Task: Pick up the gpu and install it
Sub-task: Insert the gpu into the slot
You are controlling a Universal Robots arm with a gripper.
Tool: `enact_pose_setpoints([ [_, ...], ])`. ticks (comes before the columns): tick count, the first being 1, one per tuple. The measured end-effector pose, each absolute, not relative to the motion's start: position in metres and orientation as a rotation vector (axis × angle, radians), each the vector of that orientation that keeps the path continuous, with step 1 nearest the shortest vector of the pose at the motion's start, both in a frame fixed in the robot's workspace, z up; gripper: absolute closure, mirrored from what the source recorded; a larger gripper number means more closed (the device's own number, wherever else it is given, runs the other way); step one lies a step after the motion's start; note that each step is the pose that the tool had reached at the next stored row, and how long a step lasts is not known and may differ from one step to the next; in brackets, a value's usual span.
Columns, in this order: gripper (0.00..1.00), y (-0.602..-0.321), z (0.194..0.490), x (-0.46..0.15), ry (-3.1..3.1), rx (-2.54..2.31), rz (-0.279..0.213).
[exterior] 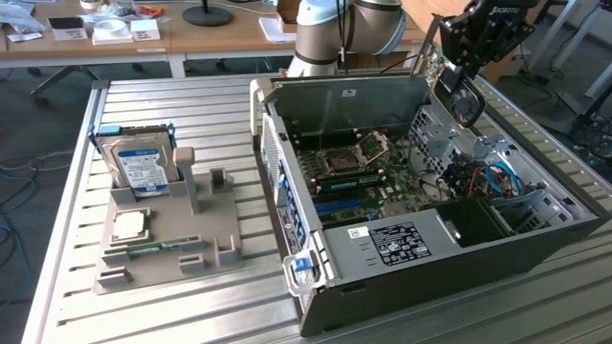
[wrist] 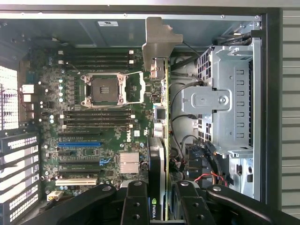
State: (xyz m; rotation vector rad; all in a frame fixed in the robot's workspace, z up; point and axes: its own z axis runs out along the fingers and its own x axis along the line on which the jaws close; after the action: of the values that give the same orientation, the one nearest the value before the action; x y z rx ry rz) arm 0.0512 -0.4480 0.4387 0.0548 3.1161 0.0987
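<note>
On the exterior view's left, a grey parts tray [exterior: 206, 229] sits on the slatted table [exterior: 172, 107]. It carries three loose parts: one hard drive [exterior: 140, 168] standing upright in a slot, one processor chip [exterior: 129, 226] lying flat, and one RAM stick [exterior: 153, 249] lying in a groove. Each seems bedded so that a gripper can reach its edges.

In the middle lies one computer case [exterior: 421, 244], on its side with the panel off. This probably leaves the motherboard [exterior: 356, 172] facing up for work from above.

On the exterior view's right, the single gripper [exterior: 464, 63] hangs above the case with the gpu [exterior: 466, 100] in it. The card is clear of the board and not seated. The wrist view looks straight down it. The two fingers [wrist: 136, 204] are partly closed and clamp the flat faces of the gpu [wrist: 158, 154]. The card runs edge-on away from them, above the line between the motherboard [wrist: 93, 122] and the drive cage [wrist: 225, 103]. Its one pale bracket [wrist: 157, 42] is at the far end, near the case wall. That hold likely keeps the connector edge pointing down towards the expansion slots [wrist: 79, 144].
</note>
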Motion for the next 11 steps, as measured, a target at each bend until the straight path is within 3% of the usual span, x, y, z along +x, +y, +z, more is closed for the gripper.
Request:
enact_pose_setpoints([
  [11, 0.73, -0.448, 0.4386, 0.051, 3.118, -0.09, 0.1],
])
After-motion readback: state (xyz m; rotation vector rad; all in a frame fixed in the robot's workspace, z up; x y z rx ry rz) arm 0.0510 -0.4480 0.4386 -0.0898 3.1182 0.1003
